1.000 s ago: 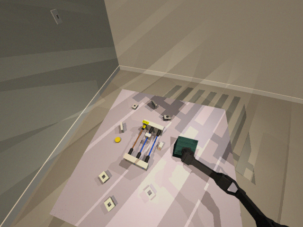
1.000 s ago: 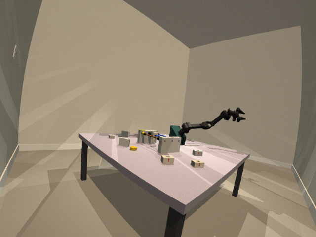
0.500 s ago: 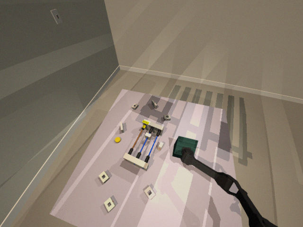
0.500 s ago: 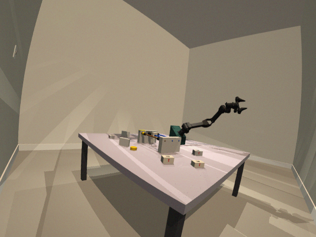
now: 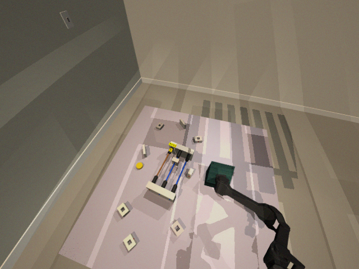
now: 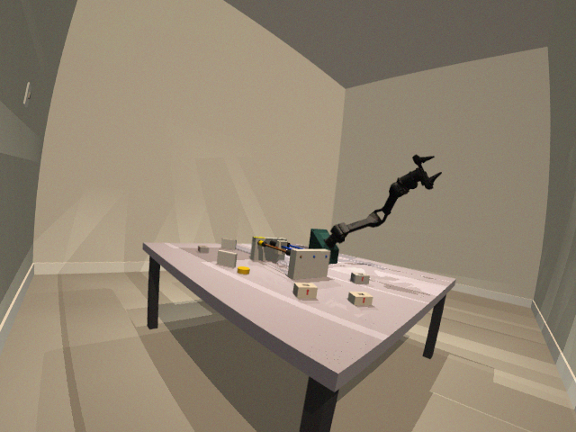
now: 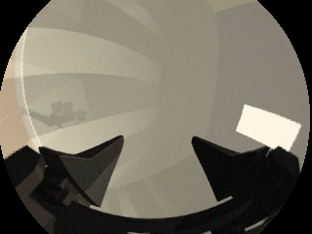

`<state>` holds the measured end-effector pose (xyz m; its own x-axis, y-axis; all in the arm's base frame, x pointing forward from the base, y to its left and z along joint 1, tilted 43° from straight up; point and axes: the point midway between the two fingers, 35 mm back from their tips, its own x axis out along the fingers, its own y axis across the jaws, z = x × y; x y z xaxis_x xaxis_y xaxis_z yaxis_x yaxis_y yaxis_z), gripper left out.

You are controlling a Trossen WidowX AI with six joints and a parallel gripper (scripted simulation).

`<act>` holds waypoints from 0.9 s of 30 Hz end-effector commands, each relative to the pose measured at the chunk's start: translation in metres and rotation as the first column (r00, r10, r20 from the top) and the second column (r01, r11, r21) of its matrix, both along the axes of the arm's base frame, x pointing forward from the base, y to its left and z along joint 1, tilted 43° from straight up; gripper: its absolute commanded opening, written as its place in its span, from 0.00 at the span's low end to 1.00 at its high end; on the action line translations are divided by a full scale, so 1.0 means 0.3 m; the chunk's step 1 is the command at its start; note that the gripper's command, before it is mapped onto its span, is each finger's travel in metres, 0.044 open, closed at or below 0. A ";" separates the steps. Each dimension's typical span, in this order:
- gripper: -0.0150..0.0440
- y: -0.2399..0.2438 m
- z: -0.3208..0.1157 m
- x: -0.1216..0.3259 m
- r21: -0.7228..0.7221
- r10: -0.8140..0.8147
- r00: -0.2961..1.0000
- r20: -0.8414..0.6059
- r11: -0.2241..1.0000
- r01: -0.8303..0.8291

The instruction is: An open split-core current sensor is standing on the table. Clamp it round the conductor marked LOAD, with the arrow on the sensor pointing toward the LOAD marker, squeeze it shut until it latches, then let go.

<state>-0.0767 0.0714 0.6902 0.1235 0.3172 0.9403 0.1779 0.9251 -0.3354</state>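
Note:
A brown-orange conductor (image 5: 162, 163) (image 6: 274, 247) and two blue conductors run between two cream blocks. The brown-orange one has a yellow tag (image 5: 170, 149) at its far end, by a yellow label (image 5: 172, 144) on the far block; the lettering is too small to read. A small cream piece (image 5: 175, 159) is at the middle blue conductor, and another cream piece (image 5: 190, 172) stands beside the right blue one. I cannot tell which is the open sensor; its arrow is not readable. My gripper (image 6: 436, 165) (image 7: 158, 139) is open and empty, raised high and far from the conductors.
Cream square-holed blocks (image 5: 123, 209) (image 5: 129, 241) (image 5: 177, 228) lie on the near side of the table. A yellow disc (image 5: 139, 165) (image 6: 243, 270) and an upright cream plate (image 5: 143, 151) (image 6: 227, 258) are left of the conductors. A dark green box (image 5: 219, 172) stands at the arm's base.

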 end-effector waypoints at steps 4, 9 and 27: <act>1.00 -0.127 -0.091 0.386 0.137 0.045 0.960 -0.276 0.991 -0.007; 1.00 -0.185 -0.211 0.627 0.211 0.081 0.889 -0.451 0.977 0.018; 1.00 -0.247 -0.967 1.244 0.275 0.176 0.364 -0.915 0.931 0.242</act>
